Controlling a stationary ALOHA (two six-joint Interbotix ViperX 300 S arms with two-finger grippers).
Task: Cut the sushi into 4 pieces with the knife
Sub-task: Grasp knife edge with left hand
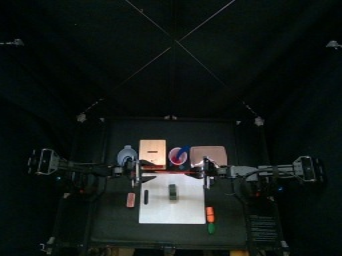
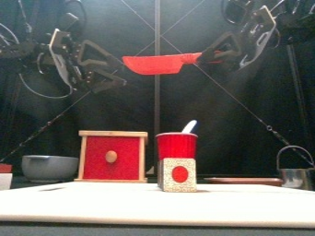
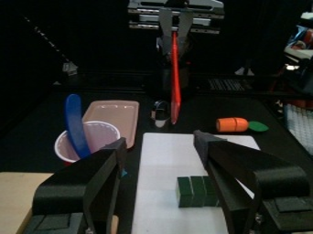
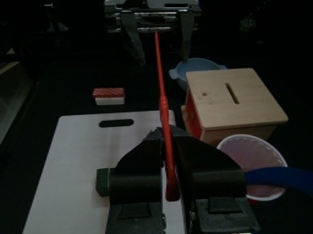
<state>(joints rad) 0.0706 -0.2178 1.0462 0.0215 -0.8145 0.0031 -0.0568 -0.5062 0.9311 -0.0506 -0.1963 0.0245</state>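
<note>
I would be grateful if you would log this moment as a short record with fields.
Left claw: open, facing the knife's free end, not gripping it
Right claw: shut on the red knife
Red knife: roughly level, high above the table
Sushi roll: in one block on the white cutting board
Blue utensil: standing in the red cup
Wooden box: beside the cup, behind the board

We find the white board [image 1: 174, 210] mostly bare — wooden box [image 2: 113, 157] and red cup [image 2: 176, 146] behind it, red knife [image 2: 160, 63] held overhead.
</note>
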